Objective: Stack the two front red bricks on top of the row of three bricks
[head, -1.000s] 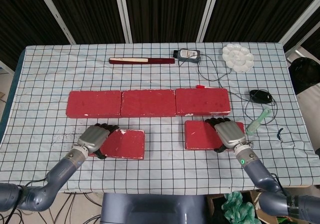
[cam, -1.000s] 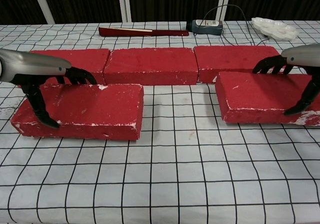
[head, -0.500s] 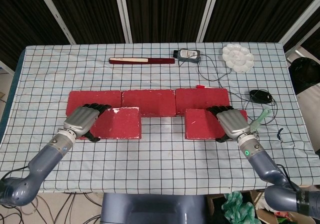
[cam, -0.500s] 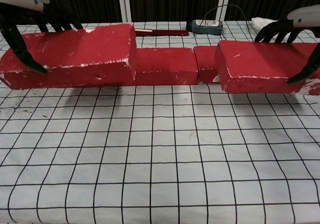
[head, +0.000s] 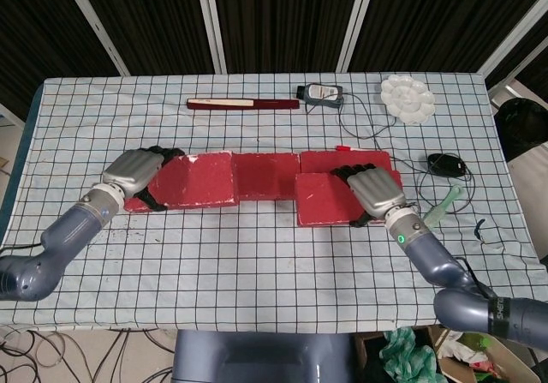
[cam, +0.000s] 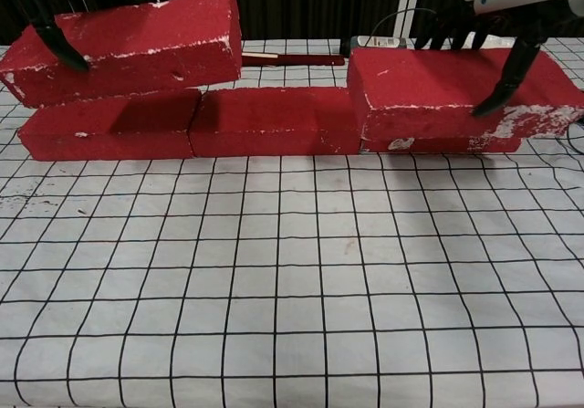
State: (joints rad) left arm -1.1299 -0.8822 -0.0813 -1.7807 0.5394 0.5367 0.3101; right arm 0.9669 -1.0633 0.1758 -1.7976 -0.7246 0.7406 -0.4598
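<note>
Bricks of rough, chipped red: left hand (head: 134,170) gripped the left brick (cam: 128,45) and right hand (head: 374,192) the right brick (cam: 456,93), above the three-brick row (cam: 265,120).

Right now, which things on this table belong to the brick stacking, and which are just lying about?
Job: left hand holding left brick; right hand holding right brick; row of three bricks.

Lying about: paint palette, mouse, red stick, cabled device.
</note>
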